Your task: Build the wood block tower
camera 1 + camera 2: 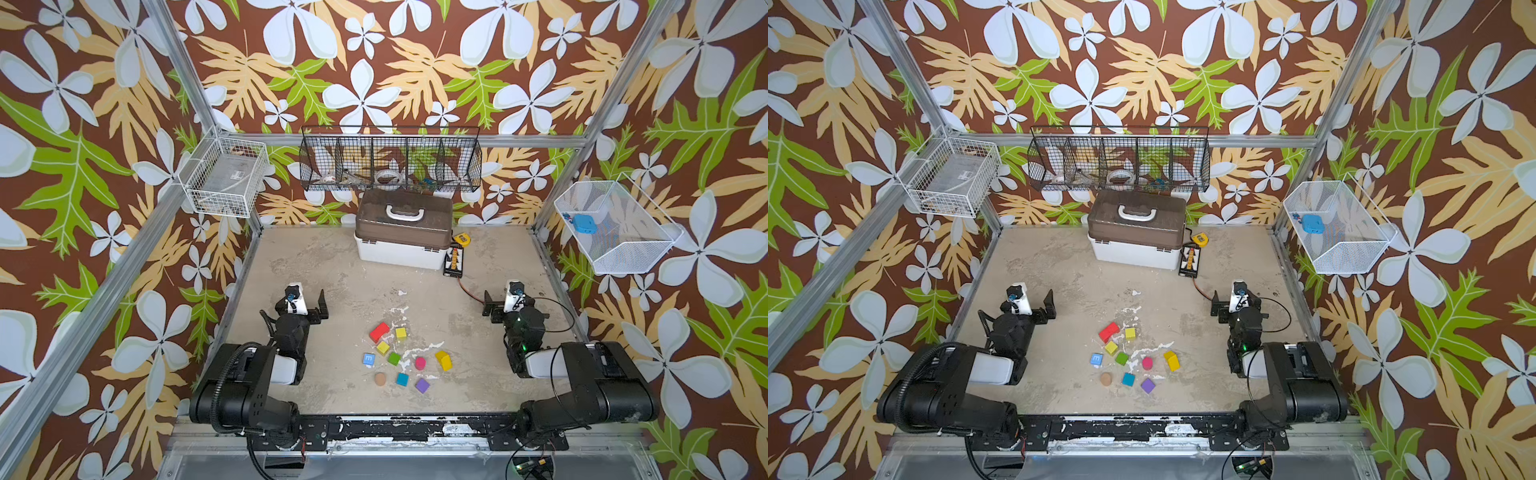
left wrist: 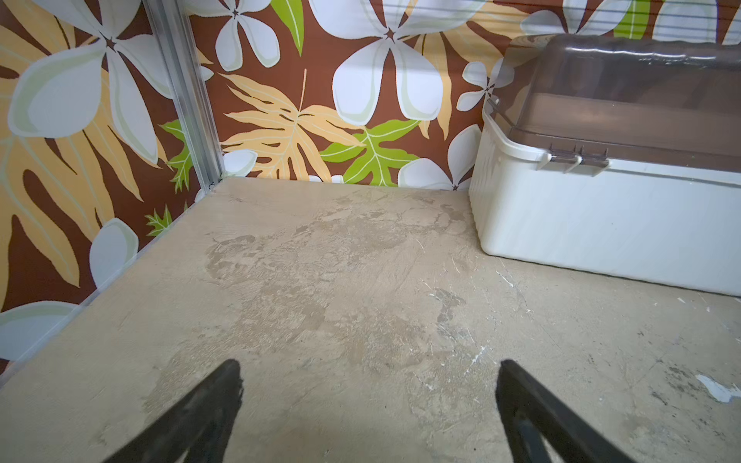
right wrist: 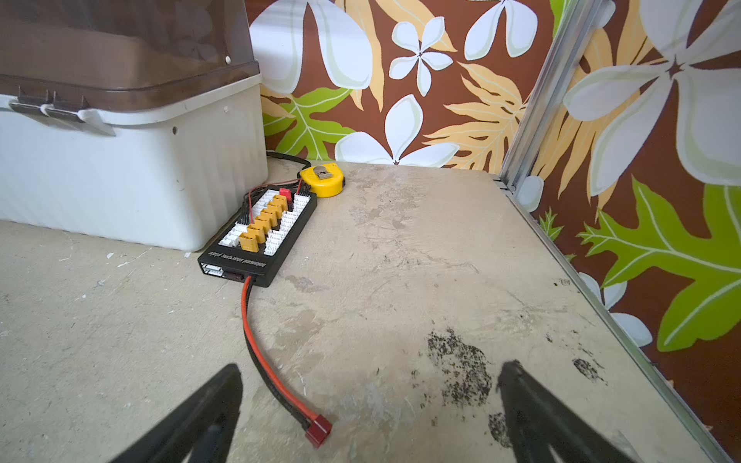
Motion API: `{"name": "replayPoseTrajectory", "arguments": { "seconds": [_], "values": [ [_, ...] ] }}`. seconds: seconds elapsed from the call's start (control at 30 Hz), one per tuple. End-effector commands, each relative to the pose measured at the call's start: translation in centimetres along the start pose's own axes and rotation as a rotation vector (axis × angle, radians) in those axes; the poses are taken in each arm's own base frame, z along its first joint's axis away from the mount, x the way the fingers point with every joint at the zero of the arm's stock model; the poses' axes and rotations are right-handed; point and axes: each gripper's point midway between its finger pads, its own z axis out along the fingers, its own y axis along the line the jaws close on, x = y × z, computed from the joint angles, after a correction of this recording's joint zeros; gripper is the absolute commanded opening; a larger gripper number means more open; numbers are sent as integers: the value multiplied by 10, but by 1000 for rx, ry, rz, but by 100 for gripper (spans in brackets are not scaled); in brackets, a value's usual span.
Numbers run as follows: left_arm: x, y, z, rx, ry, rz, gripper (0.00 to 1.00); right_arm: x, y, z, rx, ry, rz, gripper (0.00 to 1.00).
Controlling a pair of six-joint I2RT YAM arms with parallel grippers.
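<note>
Ten blocks [image 1: 394,358] loose on counter [image 1: 316,266], well in front of white box [image 1: 399,253], one layer, none stacked yet | L fingers [image 2: 200,417] wide apart, empty, front-left of box | R fingers [image 3: 200,417] wide apart, empty, front-right of box, nr red-black cable [image 3: 260,352]

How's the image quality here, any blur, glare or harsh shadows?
Both top views: even soft light, faint shadows, wood blocks small and slightly soft. Left wrist view: fingers dark and blurred, pale sheen on the box lid. Right wrist view: charging board sharp, fingers blurred.
</note>
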Motion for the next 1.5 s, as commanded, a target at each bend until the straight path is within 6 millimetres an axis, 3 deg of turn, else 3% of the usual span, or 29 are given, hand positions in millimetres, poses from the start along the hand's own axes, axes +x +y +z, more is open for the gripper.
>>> {"name": "replayPoseTrajectory", "arguments": {
  "seconds": [0.0,0.73,0.9,0.97,1.03,1.1,1.2,1.3,1.4,1.47],
  "values": [
    [-6,-1,0,3,-23,0,100,-7,0,1,1,-25,6,100],
    [-8,-1,-2,7,-31,0,100,-7,-1,0,4,-27,7,100],
    [-35,0,-30,-32,-80,-52,100,-26,-7,-1,126,40,16,100],
    [-46,-13,-41,22,-80,-36,100,-32,-2,-5,95,40,46,100],
    [-65,-30,-61,84,-143,-124,100,-40,8,-12,26,30,69,100],
    [-71,-50,-84,249,-202,-216,100,-54,18,-26,-36,1,100,100],
    [-69,-56,-112,349,-298,-250,100,-77,7,-49,-5,-35,370,100],
    [-62,-41,-118,287,-313,-301,100,-108,17,-76,-121,-132,429,100],
    [-49,3,-119,86,-375,-489,100,-117,13,-99,-145,-224,514,100],
    [-49,10,-119,45,-382,-494,100,-124,17,-113,-201,-306,542,100]
  ]
}}
